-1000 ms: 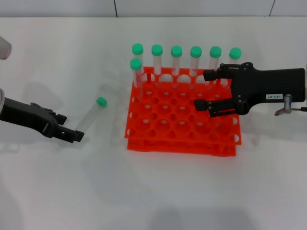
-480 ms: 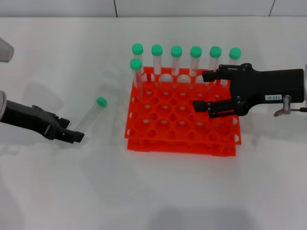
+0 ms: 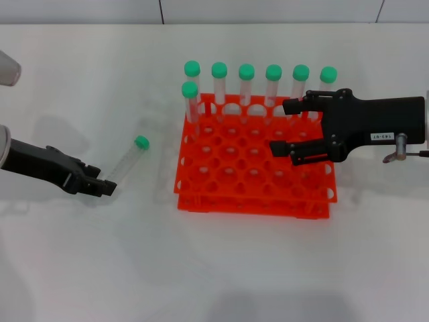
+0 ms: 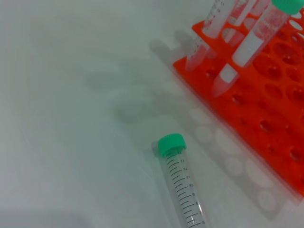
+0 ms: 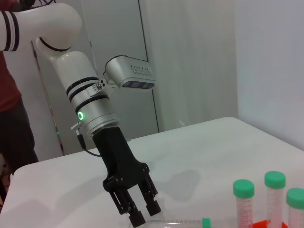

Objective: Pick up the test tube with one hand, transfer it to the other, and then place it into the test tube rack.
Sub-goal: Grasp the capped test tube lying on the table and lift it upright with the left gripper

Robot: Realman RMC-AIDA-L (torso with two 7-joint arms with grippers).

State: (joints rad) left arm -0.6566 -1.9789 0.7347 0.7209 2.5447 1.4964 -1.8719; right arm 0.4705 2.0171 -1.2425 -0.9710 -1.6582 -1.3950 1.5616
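Now my L gripper [image 3: 106, 188], jaws narrowly apart, nears test tube [image 3: 126, 161]; risk: fingertips nudge it, tube rolls away.

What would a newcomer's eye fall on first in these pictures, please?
The bright orange-red test tube rack at the table's middle stands out first, with seven green-capped tubes upright along its far and left edge. Next comes the lone test tube lying flat on the white table to the rack's left, the left gripper at its bottom end, while the labelled right gripper hovers open over the rack's right side.
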